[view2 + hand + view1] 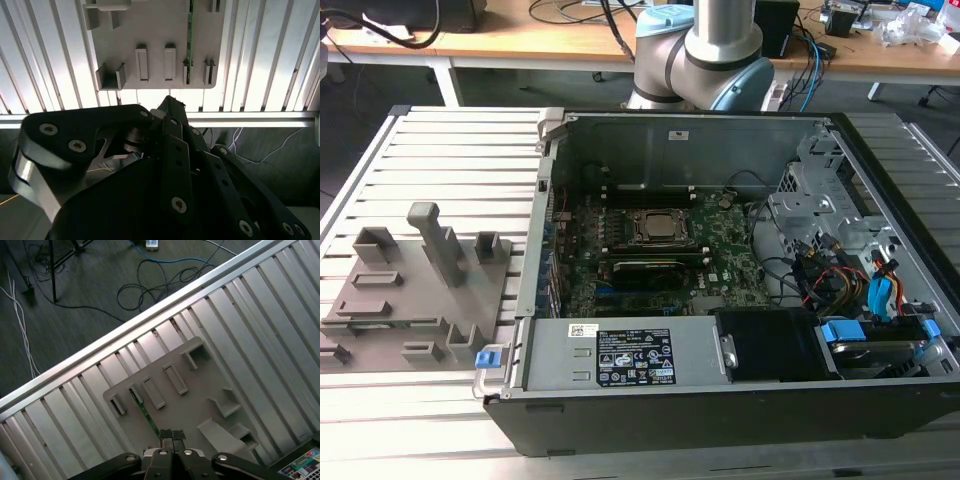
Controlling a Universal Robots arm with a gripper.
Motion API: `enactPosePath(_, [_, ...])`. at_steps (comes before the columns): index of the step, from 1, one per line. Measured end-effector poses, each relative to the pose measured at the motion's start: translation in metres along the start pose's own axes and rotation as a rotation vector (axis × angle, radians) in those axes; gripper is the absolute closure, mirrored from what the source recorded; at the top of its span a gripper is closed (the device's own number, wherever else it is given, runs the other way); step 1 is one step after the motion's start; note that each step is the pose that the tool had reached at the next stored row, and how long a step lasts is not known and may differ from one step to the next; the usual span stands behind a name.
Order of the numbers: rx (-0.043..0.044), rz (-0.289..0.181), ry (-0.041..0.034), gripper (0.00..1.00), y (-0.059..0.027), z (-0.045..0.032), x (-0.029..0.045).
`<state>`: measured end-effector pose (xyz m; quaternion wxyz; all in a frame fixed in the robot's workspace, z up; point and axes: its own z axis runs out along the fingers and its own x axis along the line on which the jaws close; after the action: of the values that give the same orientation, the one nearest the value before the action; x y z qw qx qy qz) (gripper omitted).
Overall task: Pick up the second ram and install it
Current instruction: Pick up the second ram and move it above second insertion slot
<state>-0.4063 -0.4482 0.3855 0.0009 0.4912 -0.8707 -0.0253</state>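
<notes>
Second ram (pixel 145 413) in fixture (pixel 197 397), hand (pixel 172 435) closed

robotics lab – open pc case (pixel 720 425), cabled workbenches (pixel 520 40)

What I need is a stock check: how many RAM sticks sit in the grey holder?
1: the second ram stands on edge in the grey holder; its other slots look empty.
</notes>
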Motion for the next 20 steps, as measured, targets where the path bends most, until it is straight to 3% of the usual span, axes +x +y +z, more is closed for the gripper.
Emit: enactPosePath(20, [-0.0051,-0.218,0.0098,0.89,0.0000,0.0000,0.0000])
